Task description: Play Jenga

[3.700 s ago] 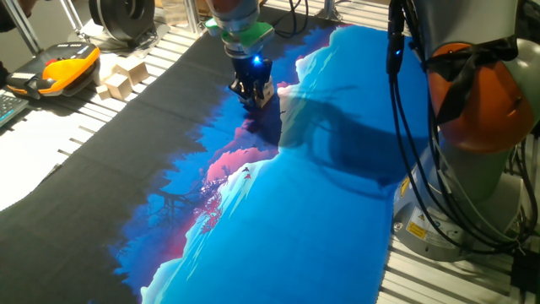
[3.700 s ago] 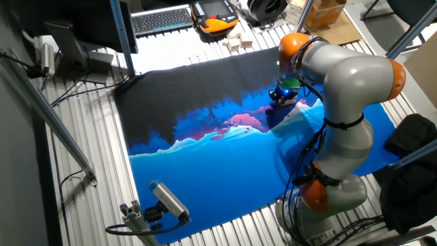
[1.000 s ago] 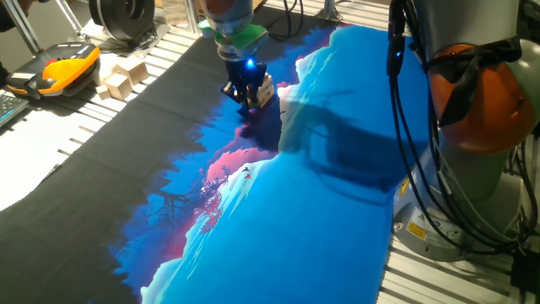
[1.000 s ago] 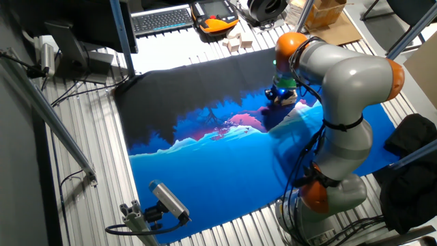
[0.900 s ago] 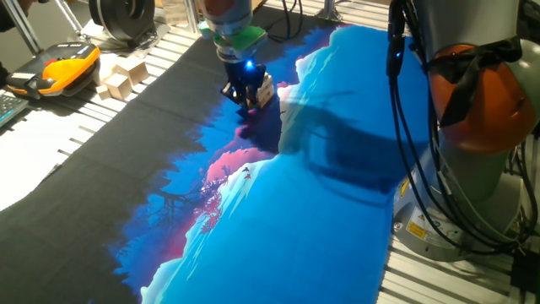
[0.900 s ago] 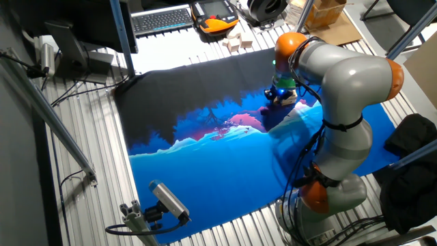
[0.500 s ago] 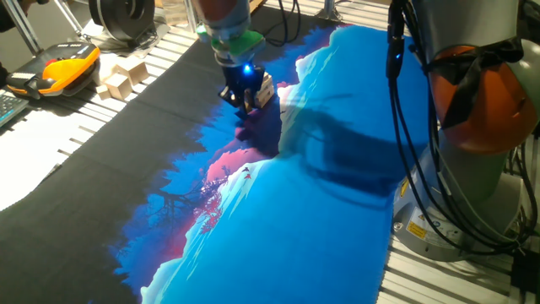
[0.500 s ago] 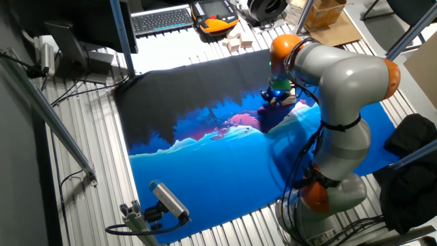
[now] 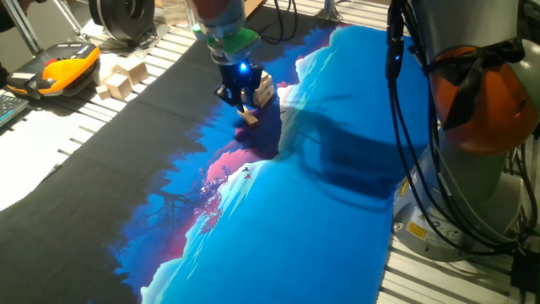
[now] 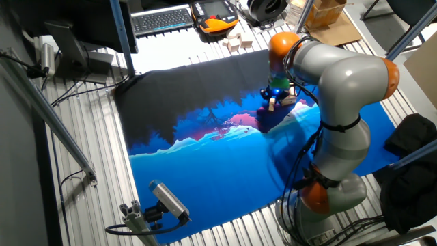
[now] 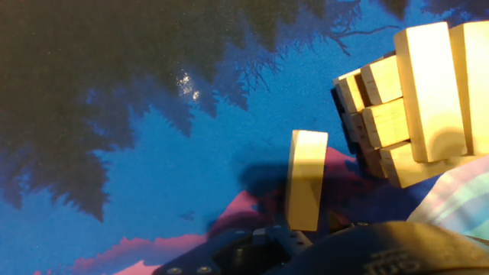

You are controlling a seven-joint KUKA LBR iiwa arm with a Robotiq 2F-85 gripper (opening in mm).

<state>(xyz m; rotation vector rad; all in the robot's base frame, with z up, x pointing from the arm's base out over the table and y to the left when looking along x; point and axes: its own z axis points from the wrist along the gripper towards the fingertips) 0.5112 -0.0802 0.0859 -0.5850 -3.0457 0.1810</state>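
The Jenga tower (image 9: 264, 88) of pale wooden blocks stands on the printed mat, at the right edge of the hand view (image 11: 412, 99). My gripper (image 9: 244, 107) sits just left of the tower and is part open above a single Jenga block (image 9: 250, 117). In the hand view that block (image 11: 306, 179) lies free just beyond the tips of the dark fingers (image 11: 252, 244), apart from the tower, with its shadow on the mat. In the other fixed view the gripper (image 10: 272, 100) and the loose block (image 10: 272, 105) show under the arm's wrist; the tower is mostly hidden behind them.
Chunky pale wooden cubes (image 9: 122, 78) lie off the mat at the far left, near an orange pendant (image 9: 67, 66). A keyboard (image 10: 162, 19) is at the table's back. The robot's base (image 9: 481, 101) and cables stand at the mat's right side.
The gripper has moved left, away from the tower, and a single block now shows just below its fingers, clear of the stack.
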